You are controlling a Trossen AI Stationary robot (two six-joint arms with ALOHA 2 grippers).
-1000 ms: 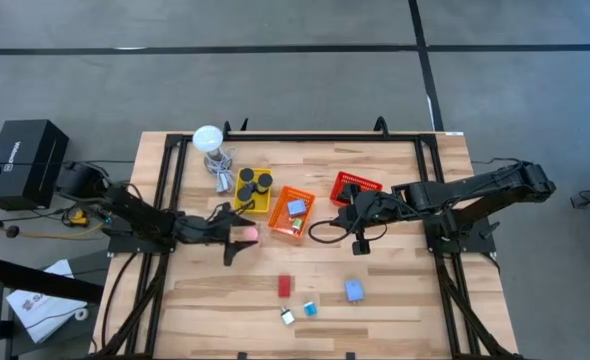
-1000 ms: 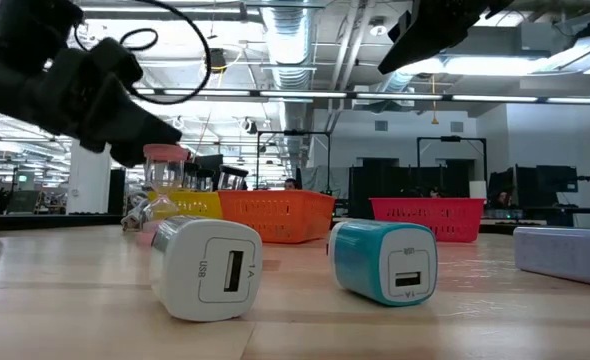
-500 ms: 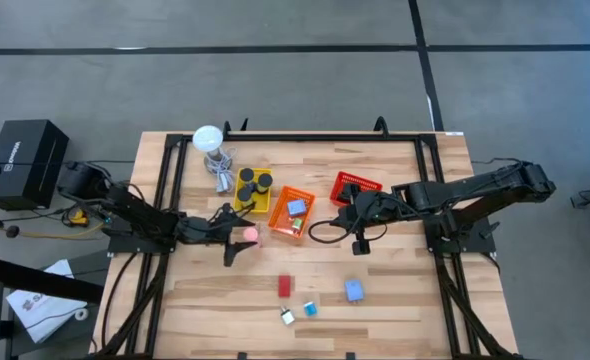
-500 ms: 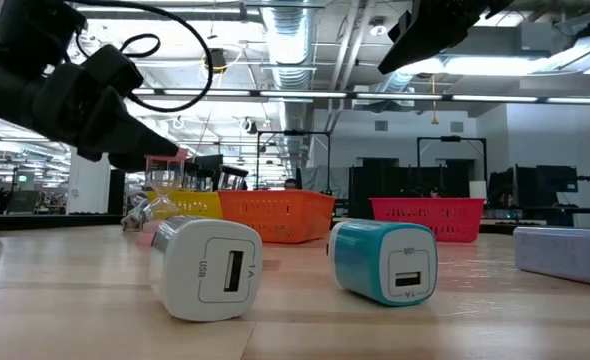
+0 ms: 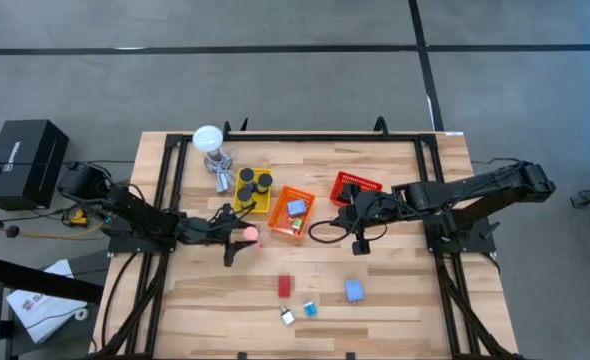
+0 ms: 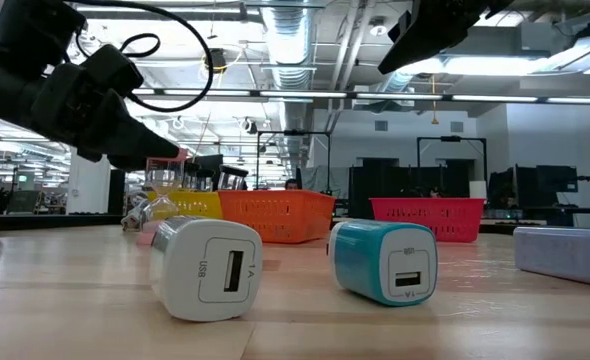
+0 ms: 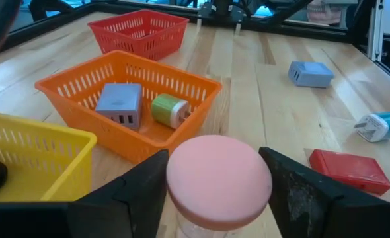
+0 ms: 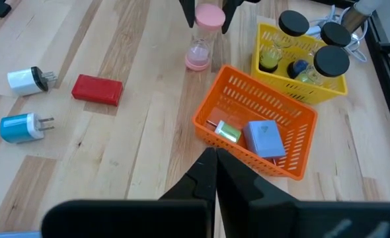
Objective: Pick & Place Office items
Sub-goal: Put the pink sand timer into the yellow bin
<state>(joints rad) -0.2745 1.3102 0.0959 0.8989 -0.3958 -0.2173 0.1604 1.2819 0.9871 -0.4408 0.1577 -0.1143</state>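
basically no change vs half a second back: arms and items sit where they were, only the left arm in the low view looks a hair shifted. left gripper [image 5: 237, 235] is at the pink-capped hourglass [image 5: 248, 235], beside the front of the yellow basket [image 5: 247, 203]; left wrist view shows both fingers flanking the pink cap [image 7: 218, 177], close on it, so it reads as grasping the hourglass. right wrist view shows what the top view can't: the hourglass stands upright with a pink base on the table [image 5: 405, 270] and clear glass between the caps. right gripper [image 5: 358, 236] hangs just right of the orange basket [image 5: 278, 215], fingers pressed together, holding nothing. that basket holds a light-blue charger [image 8: 263, 137] and a green-and-white one [image 8: 222, 131]. yellow basket carries black-capped bottles [image 8: 314, 47]. red basket [image 5: 354, 186] sits behind the right gripper. loose on the table: red flat block [image 5: 285, 286], white plug [image 6: 207, 266], teal plug [image 6: 386, 260], blue-grey adapter [image 5: 354, 290]. low view hides the red block.
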